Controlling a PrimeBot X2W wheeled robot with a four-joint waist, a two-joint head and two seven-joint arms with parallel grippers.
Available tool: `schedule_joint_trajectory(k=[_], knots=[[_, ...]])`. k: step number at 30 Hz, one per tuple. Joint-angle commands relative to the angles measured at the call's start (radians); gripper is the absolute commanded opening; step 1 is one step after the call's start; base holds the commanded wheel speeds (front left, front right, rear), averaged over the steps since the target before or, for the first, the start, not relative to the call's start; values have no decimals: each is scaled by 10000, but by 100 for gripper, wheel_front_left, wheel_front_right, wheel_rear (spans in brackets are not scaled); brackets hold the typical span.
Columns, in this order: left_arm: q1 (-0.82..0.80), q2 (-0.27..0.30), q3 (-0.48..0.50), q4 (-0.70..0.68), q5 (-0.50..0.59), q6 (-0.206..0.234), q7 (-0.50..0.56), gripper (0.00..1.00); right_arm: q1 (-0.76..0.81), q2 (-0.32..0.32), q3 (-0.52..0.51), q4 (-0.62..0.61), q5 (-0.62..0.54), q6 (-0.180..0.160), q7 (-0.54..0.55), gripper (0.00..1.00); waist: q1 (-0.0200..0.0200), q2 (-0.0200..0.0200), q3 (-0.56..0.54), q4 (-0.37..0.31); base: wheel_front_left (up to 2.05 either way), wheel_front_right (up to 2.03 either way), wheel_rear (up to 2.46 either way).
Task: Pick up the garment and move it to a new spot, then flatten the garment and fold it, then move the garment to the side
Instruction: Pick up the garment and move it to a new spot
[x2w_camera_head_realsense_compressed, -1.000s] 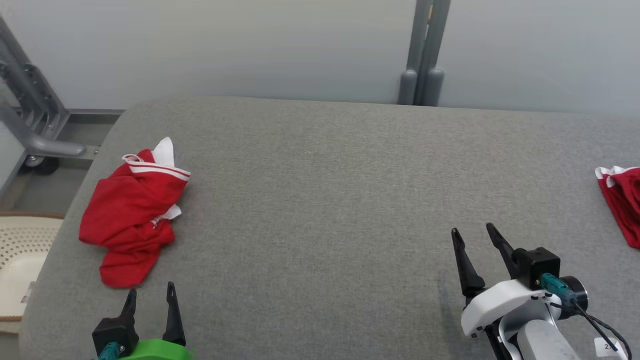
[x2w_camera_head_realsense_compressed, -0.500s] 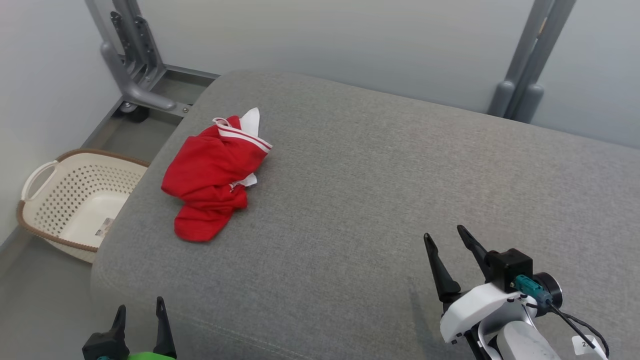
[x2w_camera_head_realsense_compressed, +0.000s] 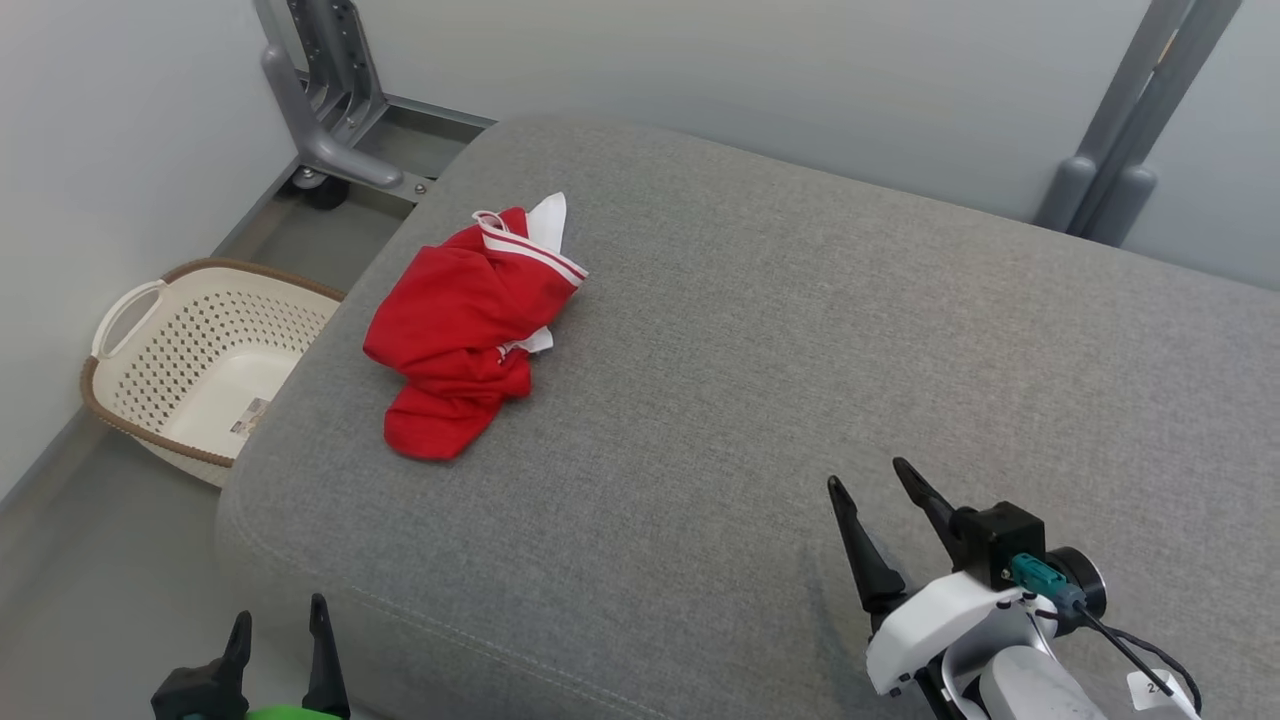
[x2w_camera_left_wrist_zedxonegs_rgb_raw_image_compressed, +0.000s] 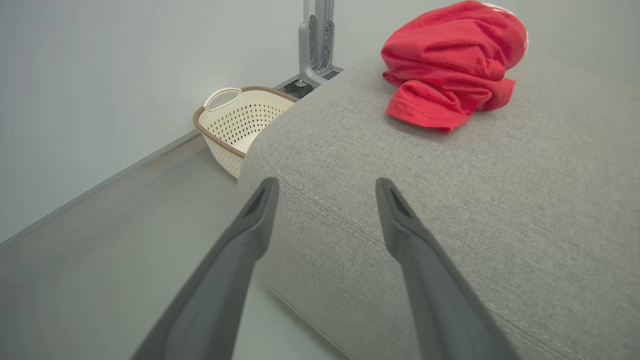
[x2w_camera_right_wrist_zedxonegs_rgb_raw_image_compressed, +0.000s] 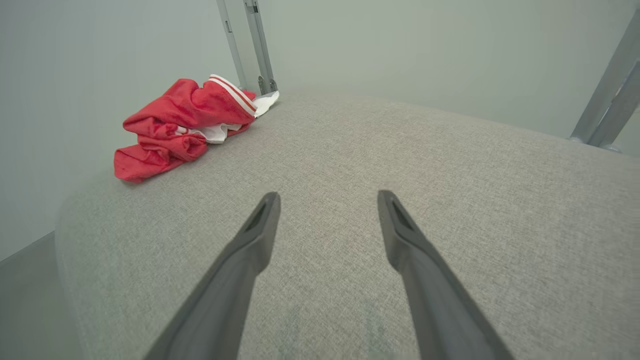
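Red garment (x2w_camera_head_realsense_compressed: 460, 330): crumpled, white-trimmed cloth, lay near the far left corner of the grey upholstered surface (x2w_camera_head_realsense_compressed: 800, 330).
Left gripper (x2w_camera_head_realsense_compressed: 279, 607): fingers stood spread, empty, by the near left corner.
Right gripper (x2w_camera_head_realsense_compressed: 866, 472): fingers stood spread, empty, over the surface.

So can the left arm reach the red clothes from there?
Probably yes: the left tool is open, and only bare grey cushion lies between it and the crumpled red garment.
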Motion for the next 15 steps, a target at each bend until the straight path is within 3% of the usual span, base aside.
schedule_joint_trajectory(k=[1, 9, 15], knots=[[-279, 32, -24, 177, -101, -303, -2, 100, -86, -52, -41, 61, -116, -14, -26, 100, 0, 0, 215, -328, 0, 0, 0], [-1728, 463, -80, 1175, -334, -860, -2, 100, -248, -332, -130, 78, -224, -14, -26, 100, 0, 0, 876, -1043, 0, 0, 0], [-3707, 1346, -922, 2378, -650, -985, -1, 100, -516, -629, -151, -66, -275, -14, -26, 100, 0, 0, 1533, -1602, 0, 0, 0]])
